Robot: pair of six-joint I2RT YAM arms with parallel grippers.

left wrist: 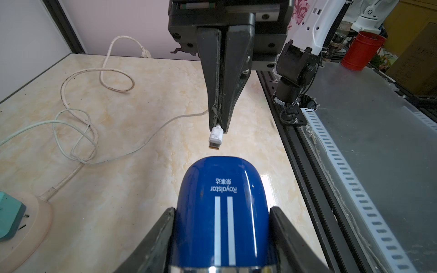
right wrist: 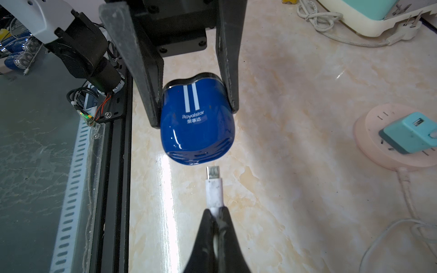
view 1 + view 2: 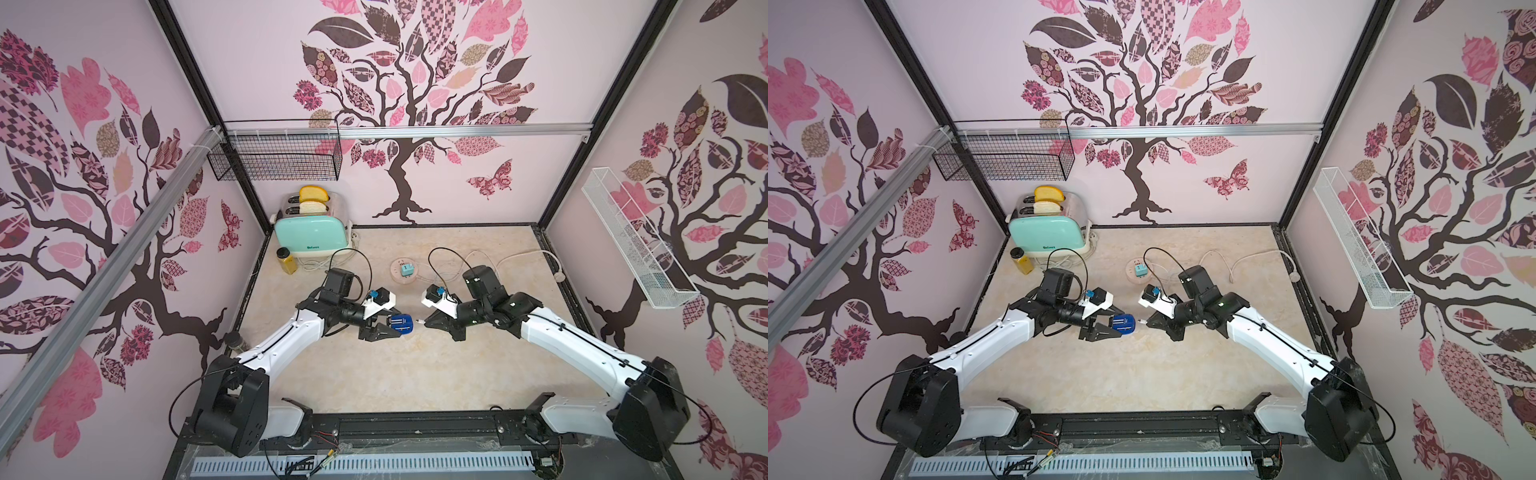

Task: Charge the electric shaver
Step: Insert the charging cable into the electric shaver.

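Marble tabletop (image 3: pixel 374 374) | left pincer (image 3: pixel 391 327) grips shaver (image 1: pixel 222 201) — base facing plug (image 1: pixel 215 137) | right pincer (image 1: pixel 218 124) clamps plug

- What is the bench like?
- A pale marbled bench (image 3: pixel 415 374). Take the round pink socket disc (image 3: pixel 395 277) toward the back as the mark. A mint-green cube adapter (image 3: pixel 405 270) is plugged into its top.
- What is left of the disc?
- In the back corner stands a mint-green toaster (image 3: pixel 311 237) with two bread slices sticking up. Its cord lies coiled in front of it. A yellow bottle (image 3: pixel 287 261) with a black cap stands just beside the toaster.
- And on the right?
- White cords (image 1: pixel 62 91) lie looped on the bench beside the disc.
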